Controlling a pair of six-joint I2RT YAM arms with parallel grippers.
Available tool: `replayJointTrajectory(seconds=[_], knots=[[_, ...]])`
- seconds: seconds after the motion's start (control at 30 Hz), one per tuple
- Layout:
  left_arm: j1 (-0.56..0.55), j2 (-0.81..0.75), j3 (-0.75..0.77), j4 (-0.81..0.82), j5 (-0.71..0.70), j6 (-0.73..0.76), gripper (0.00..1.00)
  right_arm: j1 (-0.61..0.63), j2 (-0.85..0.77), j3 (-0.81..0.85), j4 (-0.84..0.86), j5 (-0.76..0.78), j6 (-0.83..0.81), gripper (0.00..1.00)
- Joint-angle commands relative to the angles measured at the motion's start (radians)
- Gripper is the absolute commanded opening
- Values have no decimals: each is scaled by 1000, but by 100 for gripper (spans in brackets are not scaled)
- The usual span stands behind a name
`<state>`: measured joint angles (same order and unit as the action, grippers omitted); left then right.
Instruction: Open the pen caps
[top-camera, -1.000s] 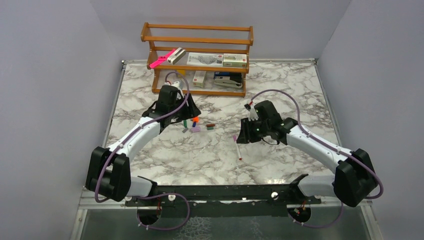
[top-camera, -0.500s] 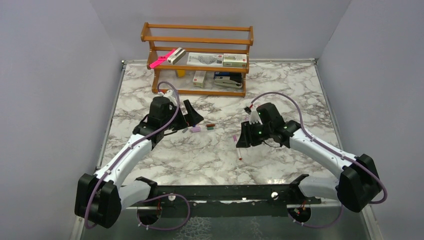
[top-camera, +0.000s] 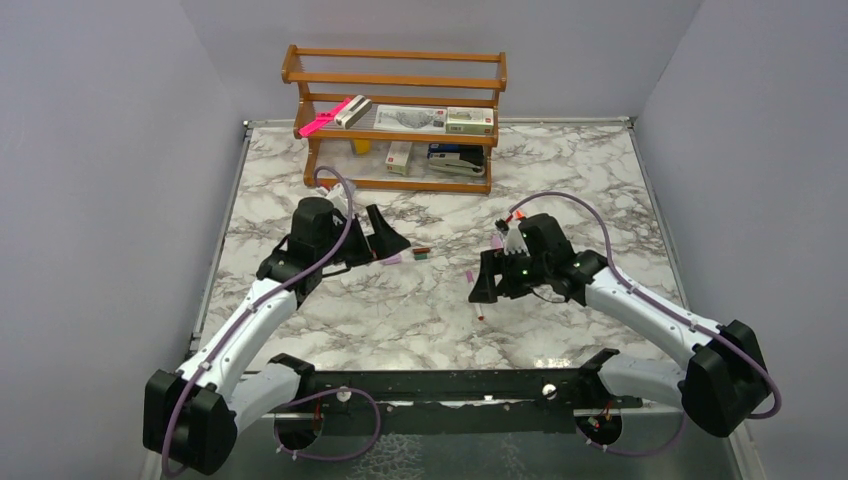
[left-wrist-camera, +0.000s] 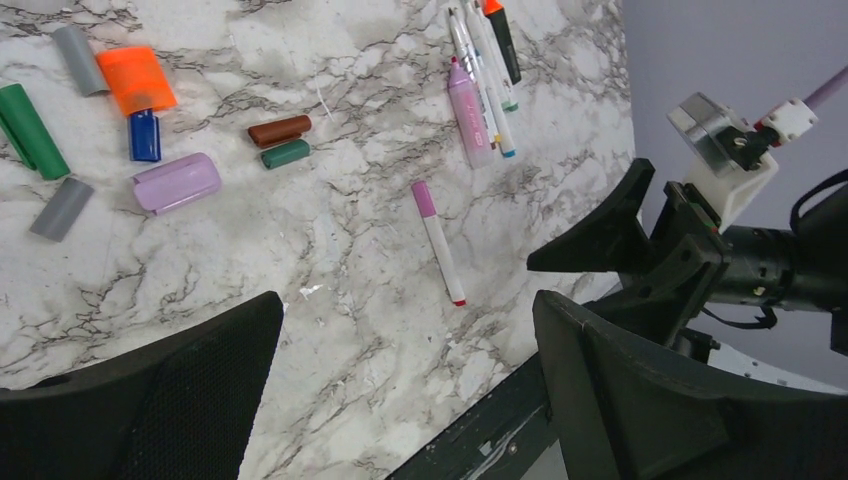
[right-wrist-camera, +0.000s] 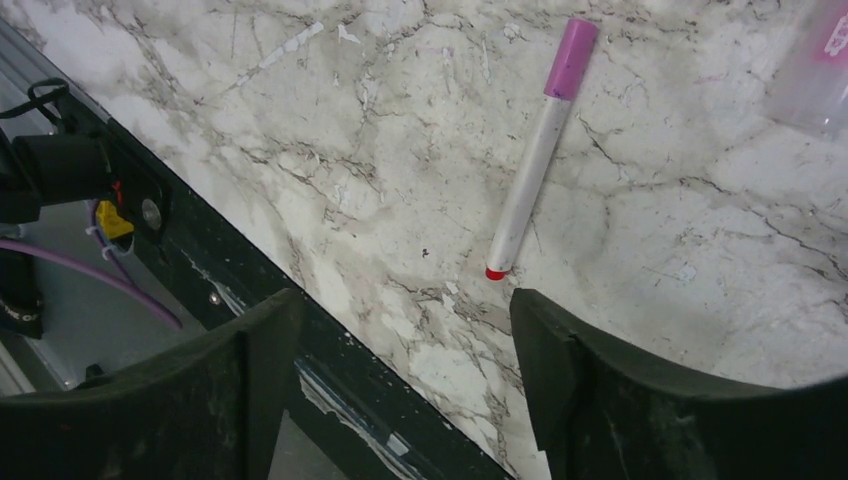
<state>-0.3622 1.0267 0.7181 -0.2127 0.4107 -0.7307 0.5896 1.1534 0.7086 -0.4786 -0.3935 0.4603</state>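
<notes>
Enclosing the work area on three sides, plain lilac-grey walls (top-camera: 100, 150) rise around a white marble-patterned table (top-camera: 430, 320) veined in grey. A wooden rack (top-camera: 395, 80) stands on the table against the back wall. Its shelves carry small boxes (top-camera: 470, 120) and a bright-pink item (top-camera: 325, 118). The left gripper (left-wrist-camera: 405, 310) hangs over the left-centre of the table, jaws spread wide with nothing between them. The right gripper (right-wrist-camera: 400, 310) hangs over the centre-right, jaws likewise apart and holding nothing. Directly below the right gripper, a white-barrelled marker (right-wrist-camera: 525, 180) lies flat on the marble, with a lilac cap (right-wrist-camera: 570, 58) fitted at one end and red at the other. A group of markers (left-wrist-camera: 480, 90) lies side by side near the right arm's wrist. Loose pen caps (left-wrist-camera: 176, 182) lie scattered on the marble beneath the left gripper: green, orange, blue, lilac, dark red, dark green and two grey pieces, blue just beside orange.
</notes>
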Motion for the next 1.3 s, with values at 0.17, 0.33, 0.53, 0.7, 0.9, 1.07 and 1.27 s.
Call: replayJointTrajectory(seconds=[0.17, 0.33, 0.53, 0.7, 0.9, 1.07, 1.27], knots=[[-4, -137, -68, -20, 61, -22, 99, -1, 20, 35, -54, 79, -18, 88], [-4, -123, -93, -8, 70, -18, 99, -1, 67, 32, -40, 161, 0, 84], [-4, -89, -104, 22, 100, -10, 99, 6, 130, 42, -14, 189, 0, 63], [-5, -124, -147, 55, 105, -33, 99, 41, 169, 44, 8, 228, 15, 55], [-6, -121, -171, 75, 113, -35, 99, 75, 236, 71, 9, 284, 9, 50], [-7, -142, -214, 110, 109, -66, 99, 89, 241, 67, 9, 323, 21, 49], [-7, -142, -235, 120, 117, -75, 99, 99, 253, 59, 21, 331, 19, 49]])
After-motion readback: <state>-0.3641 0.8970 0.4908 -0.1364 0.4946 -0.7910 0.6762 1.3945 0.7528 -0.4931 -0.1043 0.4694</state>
